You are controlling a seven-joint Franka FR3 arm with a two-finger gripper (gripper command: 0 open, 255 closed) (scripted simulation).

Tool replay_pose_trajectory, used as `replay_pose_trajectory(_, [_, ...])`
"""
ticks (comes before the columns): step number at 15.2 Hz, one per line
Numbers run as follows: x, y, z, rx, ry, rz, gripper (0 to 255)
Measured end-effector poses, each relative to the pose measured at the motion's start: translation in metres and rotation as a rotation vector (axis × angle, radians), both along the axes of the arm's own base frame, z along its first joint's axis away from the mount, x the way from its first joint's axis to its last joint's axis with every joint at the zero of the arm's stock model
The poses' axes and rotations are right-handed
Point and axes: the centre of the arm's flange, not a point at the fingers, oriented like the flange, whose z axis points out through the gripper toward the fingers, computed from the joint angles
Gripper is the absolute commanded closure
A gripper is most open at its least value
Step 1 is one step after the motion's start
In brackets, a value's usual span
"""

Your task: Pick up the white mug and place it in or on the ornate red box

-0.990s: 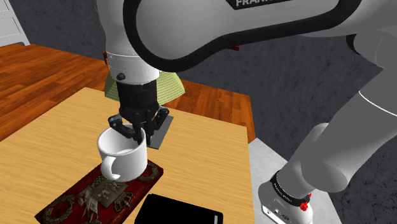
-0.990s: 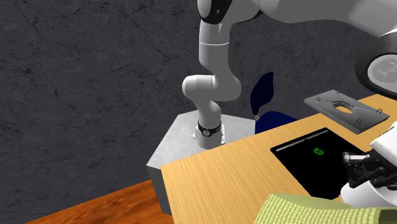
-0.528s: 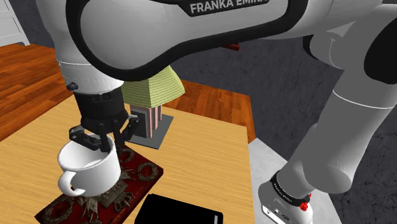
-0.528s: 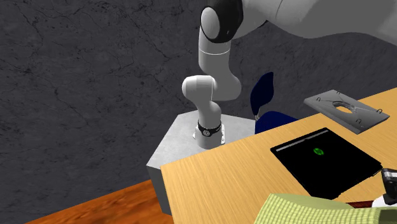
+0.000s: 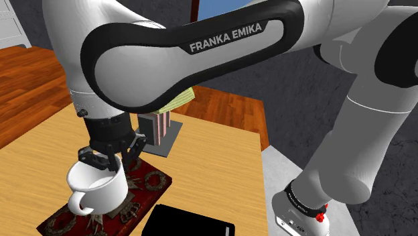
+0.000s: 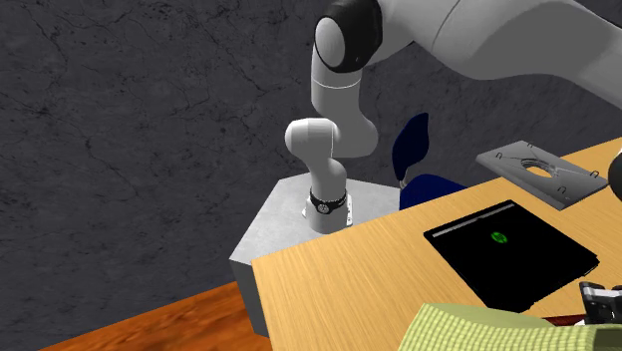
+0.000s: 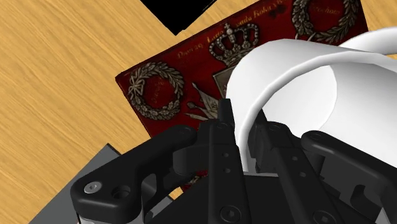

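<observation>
Two black fingers [image 7: 224, 119] of the tool [image 7: 242, 123] clasp the rim of the white mug [image 7: 299, 83], one outside the wall and one inside the bowl. In the shoulder view the tool [image 5: 107, 159] comes straight down from the arm [image 5: 221, 47] and grips the mug [image 5: 100, 186] at the side of the rim away from the camera. The mug is upright, its handle [image 5: 75, 201] toward that view's lower left.

The mug is over the red box [image 5: 155, 180], a flat dark red piece with metal wreaths and a crown on its lid [image 7: 168, 86]. Whether the mug's base touches the lid or hangs just above it cannot be told. The box lies on the wooden tabletop [image 5: 221, 167].

Just beside the box, toward the shoulder view's lower edge, lies a flat black slab [image 5: 194, 221]; the second exterior view shows a green dot on this slab [image 6: 508, 249]. Behind the box a small striped block [image 5: 155, 126] with a green ribbed top [image 5: 179, 98] stands on a grey plate [image 5: 174, 137].

Farther along the tabletop [image 6: 349, 269] in the second exterior view lies a grey panel [image 6: 543, 168] with a round hole. A blue chair [image 6: 414, 150] stands next to the grey stand [image 6: 284, 214].
</observation>
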Motion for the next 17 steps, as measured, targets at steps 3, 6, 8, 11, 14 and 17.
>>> replay_pose_trajectory(3, [0.000,0.000,-0.016,0.000,0.000,0.000,255])
replay_pose_trajectory(6, [0.001,0.000,-0.031,0.000,0.000,0.000,255])
replay_pose_trajectory(8, [0.000,-0.001,-0.041,0.000,0.000,0.000,255])
replay_pose_trajectory(11, [0.000,0.000,-0.044,0.000,0.000,0.000,255])
replay_pose_trajectory(14, [0.000,0.000,-0.044,0.000,0.000,0.000,255])
replay_pose_trajectory(17, [0.000,0.000,-0.044,0.001,-0.001,0.000,0])
